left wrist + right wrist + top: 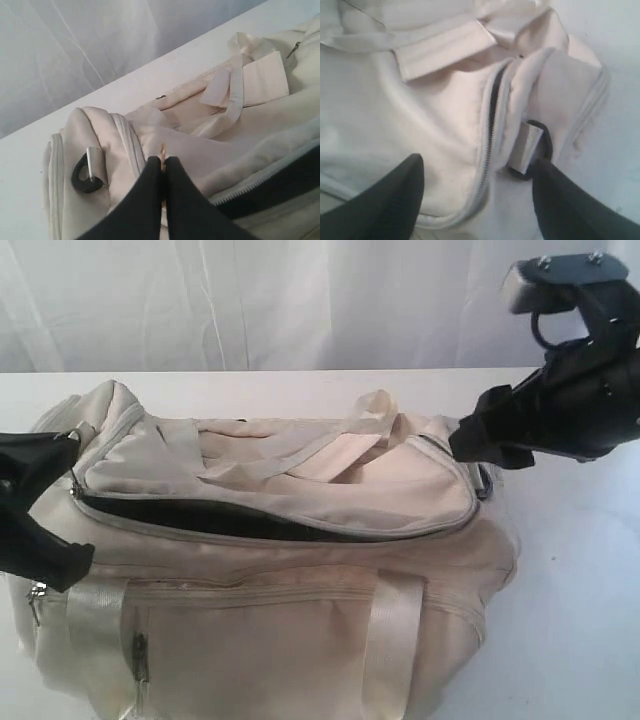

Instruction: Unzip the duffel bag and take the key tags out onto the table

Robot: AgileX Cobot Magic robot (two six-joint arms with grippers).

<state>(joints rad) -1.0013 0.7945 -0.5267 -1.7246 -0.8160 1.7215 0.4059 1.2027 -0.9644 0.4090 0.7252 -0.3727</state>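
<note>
Exterior view: cream duffel bag [300,640] lies unzipped; dark lining [200,520] shows.

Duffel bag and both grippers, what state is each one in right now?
duffel bag: lying on the table, main zipper open along most of the top, dark lining showing.
front zipper: looks closed.
left gripper: shut on what looks like the zipper pull.
right gripper: open, empty, over the bag's end by the metal ring.
</note>
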